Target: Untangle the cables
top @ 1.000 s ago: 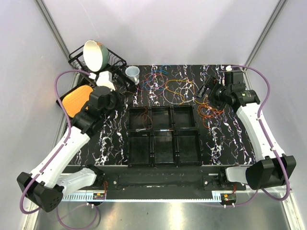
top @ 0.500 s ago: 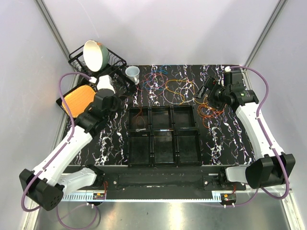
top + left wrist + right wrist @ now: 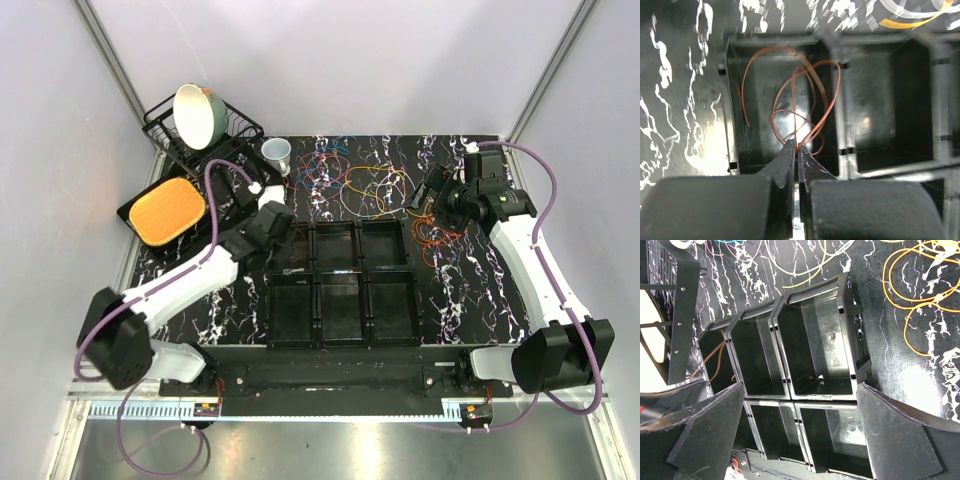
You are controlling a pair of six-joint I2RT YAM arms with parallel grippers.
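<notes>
Top view: left gripper (image 3: 284, 240) is sitting over the upper-left compartment of the six-compartment black bin (image 3: 341, 272) at frame centre. Can't tell its finger state from here. Right gripper (image 3: 424, 190) is hovering at upper right of the marbled table (image 3: 230, 290), just beside the cable tangle (image 3: 350, 180). That mixed-colour tangle is lying along the top edge, above the bin. Orange loops (image 3: 437, 240) are lying just right of the bin, under the right wrist. Upper left: dish rack (image 3: 225, 140) is holding a bowl (image 3: 197, 113) on edge, with a cup (image 3: 277, 152) beside it and an orange tray (image 3: 167, 210) below.

Left wrist: left gripper (image 3: 797, 149) fingers are pressed together, pinching a brown cable (image 3: 815, 80) at the tips. Its loops are lying inside the compartment at frame centre-left and staying within the bin (image 3: 837, 100) walls.

Right wrist: right gripper (image 3: 800, 386) fingers are spread wide, gripping nothing, hanging over the bin (image 3: 842, 305). Brown cable (image 3: 715, 360) is showing in the far-left compartment. Yellow-orange loops (image 3: 910, 270) are lying on the table at upper right, apart from the bin.
</notes>
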